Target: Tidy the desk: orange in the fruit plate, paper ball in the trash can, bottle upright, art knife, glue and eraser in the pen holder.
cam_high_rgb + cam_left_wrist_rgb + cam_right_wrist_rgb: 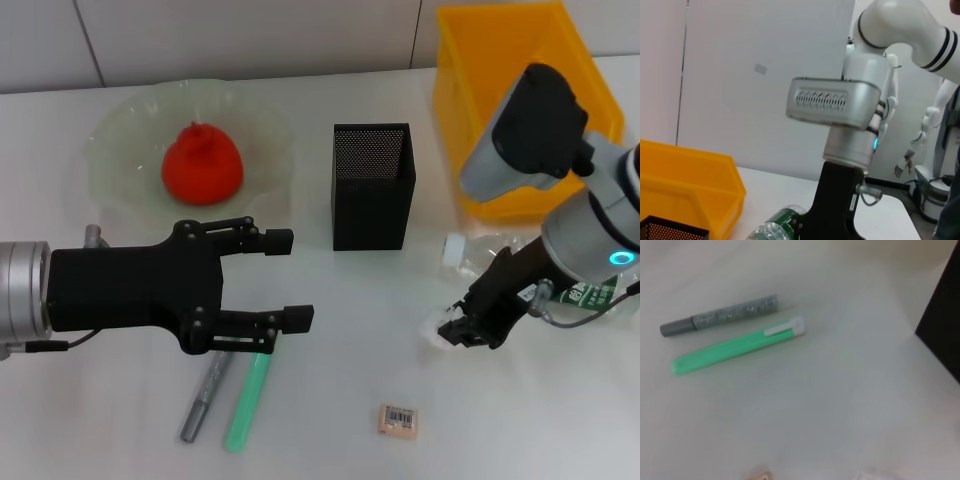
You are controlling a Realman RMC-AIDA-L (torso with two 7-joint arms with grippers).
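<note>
We judge that the step in hand is picking up the paper ball [447,331], which lies on the table [330,420] just in front of the lying bottle [500,262]. Our right gripper [468,335] is low at the ball, its fingers around or against it; we cannot tell if they are closed on it. To do this well, we should close gently but fully, because crumpled paper gives way, then lift straight up so we do not push the bottle, and carry it over the yellow trash can [520,60] behind. Our left gripper [285,280] hovers released above the green pen-like tool [247,392] and the grey one [205,398]. The orange [202,165] sits in the fruit plate [120,140]; the eraser [398,420] waits in front, well apart from the pen holder [372,188].
</note>
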